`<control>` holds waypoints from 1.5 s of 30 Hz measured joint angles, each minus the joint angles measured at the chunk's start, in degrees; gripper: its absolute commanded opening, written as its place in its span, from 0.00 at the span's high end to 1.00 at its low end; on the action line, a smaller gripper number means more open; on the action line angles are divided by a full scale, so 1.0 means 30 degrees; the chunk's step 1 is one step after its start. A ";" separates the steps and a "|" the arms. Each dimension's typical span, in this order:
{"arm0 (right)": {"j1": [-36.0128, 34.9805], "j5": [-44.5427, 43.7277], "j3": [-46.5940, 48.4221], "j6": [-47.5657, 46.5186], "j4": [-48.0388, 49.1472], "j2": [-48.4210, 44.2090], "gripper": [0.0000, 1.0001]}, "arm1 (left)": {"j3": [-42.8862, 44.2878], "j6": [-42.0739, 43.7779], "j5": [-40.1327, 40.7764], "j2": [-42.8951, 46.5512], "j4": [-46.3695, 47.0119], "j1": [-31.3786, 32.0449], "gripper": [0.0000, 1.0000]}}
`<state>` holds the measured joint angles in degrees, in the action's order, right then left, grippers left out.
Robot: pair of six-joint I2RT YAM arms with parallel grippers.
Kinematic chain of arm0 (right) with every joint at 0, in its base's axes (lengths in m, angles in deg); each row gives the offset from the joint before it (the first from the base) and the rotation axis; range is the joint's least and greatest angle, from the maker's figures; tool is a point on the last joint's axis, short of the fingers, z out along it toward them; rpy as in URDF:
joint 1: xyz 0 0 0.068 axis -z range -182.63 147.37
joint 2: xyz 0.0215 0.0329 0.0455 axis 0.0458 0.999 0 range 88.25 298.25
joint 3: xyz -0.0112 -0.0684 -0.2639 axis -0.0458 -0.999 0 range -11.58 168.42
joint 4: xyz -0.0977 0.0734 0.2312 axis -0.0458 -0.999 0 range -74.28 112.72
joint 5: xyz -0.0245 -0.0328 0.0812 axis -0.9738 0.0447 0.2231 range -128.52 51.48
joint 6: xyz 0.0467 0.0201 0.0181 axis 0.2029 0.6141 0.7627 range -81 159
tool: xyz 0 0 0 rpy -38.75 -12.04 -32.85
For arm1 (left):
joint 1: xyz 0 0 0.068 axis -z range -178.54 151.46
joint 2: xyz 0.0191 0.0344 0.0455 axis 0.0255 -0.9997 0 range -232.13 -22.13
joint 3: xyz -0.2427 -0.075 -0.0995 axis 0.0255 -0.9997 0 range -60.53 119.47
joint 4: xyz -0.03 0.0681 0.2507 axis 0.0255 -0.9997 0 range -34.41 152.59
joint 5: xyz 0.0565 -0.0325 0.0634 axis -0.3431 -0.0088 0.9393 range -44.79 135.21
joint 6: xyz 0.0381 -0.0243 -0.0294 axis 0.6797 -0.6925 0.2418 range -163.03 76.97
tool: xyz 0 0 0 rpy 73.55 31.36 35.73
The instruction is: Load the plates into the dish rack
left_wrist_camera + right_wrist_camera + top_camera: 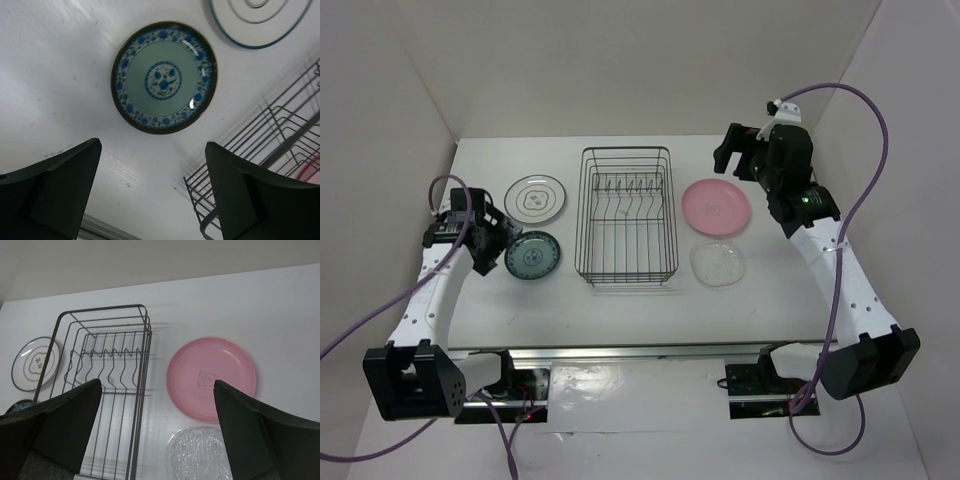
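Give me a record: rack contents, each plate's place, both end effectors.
dish rack: table centre, empty
white ringed plate: flat, left of rack, far side
teal patterned plate: flat, left of rack, near side
pink plate: flat, right of rack, far side
clear glass plate: flat, right of rack, near side
left end effector: open, empty, by teal patterned plate
right end effector: open, empty, raised near pink plate

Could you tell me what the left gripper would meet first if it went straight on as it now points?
Probably the teal plate, lying flat ahead of the open left gripper; possibly bare table just short of it, since depth is unclear.
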<state>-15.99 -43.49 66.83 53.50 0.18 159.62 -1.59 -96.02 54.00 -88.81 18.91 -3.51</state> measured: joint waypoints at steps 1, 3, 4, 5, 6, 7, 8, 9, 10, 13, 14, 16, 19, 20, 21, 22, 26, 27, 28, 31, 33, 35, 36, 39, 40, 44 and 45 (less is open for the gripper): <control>0.0000 0.0233 -0.0182 0.0051 0.0066 0.0015 0.00 | -0.0459 -0.0546 0.0029 -0.0102 -0.0131 -0.0058 0.01; -0.0015 0.0554 -0.0415 0.0153 0.0095 0.0015 0.00 | -0.0903 -0.1188 0.0124 -0.0517 -0.0401 -0.0058 0.01; -0.0058 0.0699 -0.0444 0.0182 0.0109 0.0036 0.00 | -0.1064 -0.1530 0.0197 -0.0845 -0.0393 -0.0066 0.01; -0.0095 0.0823 -0.0503 0.0219 0.0211 0.0044 0.00 | -0.1188 -0.1923 0.0291 -0.1231 -0.0393 -0.0066 0.01; -0.0124 0.0940 -0.0576 0.0219 0.0291 0.0044 0.00 | -0.1370 -0.2135 0.0444 -0.1625 -0.0270 -0.0087 0.01; -0.0146 0.1042 -0.0685 0.0226 0.0474 0.0044 0.00 | -0.1610 -0.2448 0.0561 -0.1960 -0.0102 -0.0109 0.01; -0.0153 0.1115 -0.0794 0.0233 0.0627 0.0044 0.00 | -0.1865 -0.2594 0.0663 -0.2266 0.0029 -0.0138 0.01; -0.0160 0.1195 -0.0984 0.0233 0.0823 0.0044 0.00 | -0.2135 -0.2878 0.0780 -0.2601 0.0160 -0.0146 0.01; -0.0168 0.1246 -0.1093 0.0240 0.0831 0.0044 0.00 | -0.2317 -0.2987 0.0860 -0.2820 0.0240 -0.0146 0.02; -0.0240 0.1355 -0.1326 0.0233 0.0896 0.0044 0.00 | -0.2688 -0.3366 0.1115 -0.3402 0.0787 -0.0153 0.06; -0.0284 0.1399 -0.1326 0.0233 0.0954 0.0066 0.00 | -0.2710 -0.3446 0.1202 -0.3716 0.0962 -0.0153 0.08; -0.0335 0.1494 -0.1326 0.0226 0.1078 0.0066 0.00 | -0.2696 -0.3526 0.1333 -0.4510 0.1421 -0.0197 0.08; -0.0342 0.1610 -0.1326 0.0226 0.1166 0.0080 0.00 | -0.2681 -0.3876 0.1443 -0.5894 0.1872 -0.0291 0.11; -0.0342 0.1617 -0.1326 0.0226 0.1180 0.0080 0.00 | -0.2681 -0.3934 0.1479 -0.6266 0.2011 -0.0313 0.11; -0.0342 0.1639 -0.1326 0.0226 0.1195 0.0080 0.00 | -0.2681 -0.3963 0.1479 -0.6360 0.2076 -0.0321 0.12; -0.0342 0.1647 -0.1326 0.0226 0.1217 0.0080 0.00 | -0.2681 -0.3993 0.1486 -0.6411 0.2186 -0.0321 0.12; -0.0342 0.1909 -0.1326 0.0226 0.1297 0.0080 0.00 | -0.2681 -0.4364 0.1508 -0.6462 0.2725 -0.0335 0.18; -0.0342 0.1974 -0.1326 0.0226 0.1326 0.0080 0.00 | -0.2681 -0.4459 0.1508 -0.6470 0.2841 -0.0335 0.20; -0.0342 0.2025 -0.1326 0.0226 0.1348 0.0080 0.00 | -0.2688 -0.4495 0.1515 -0.6484 0.2958 -0.0335 0.20; -0.0342 0.2106 -0.1326 0.0226 0.1384 0.0080 0.00 | -0.2688 -0.4539 0.1523 -0.6637 0.3228 -0.0335 0.20; -0.0342 0.2127 -0.1326 0.0226 0.1384 0.0080 0.00 | -0.2688 -0.4641 0.1515 -0.6885 0.3308 -0.0335 0.20; -0.0342 0.2164 -0.1326 0.0226 0.1392 0.0080 0.00 | -0.2688 -0.4845 0.1515 -0.7111 0.3344 -0.0335 0.20; -0.0342 0.2178 -0.1326 0.0226 0.1392 0.0080 0.00 | -0.2703 -0.4896 0.1508 -0.7162 0.3381 -0.0335 0.20; -0.0342 0.2237 -0.1326 0.0226 0.1392 0.0080 0.00 | -0.2812 -0.4940 0.1530 -0.7176 0.3453 -0.0335 0.21; -0.0342 0.2244 -0.1326 0.0226 0.1392 0.0080 0.00 | -0.2849 -0.4940 0.1537 -0.7176 0.3461 -0.0335 0.21; -0.0342 0.2280 -0.1326 0.0226 0.1399 0.0080 0.00 | -0.2936 -0.5034 0.1559 -0.7242 0.3570 -0.0335 0.44; -0.0342 0.2317 -0.1326 0.0226 0.1399 0.0080 0.00 | -0.2973 -0.5100 0.1545 -0.7286 0.3614 -0.0335 0.44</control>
<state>-17.02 -36.54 62.85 54.17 4.38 159.86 -10.51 -111.32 58.64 -110.66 29.75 -4.51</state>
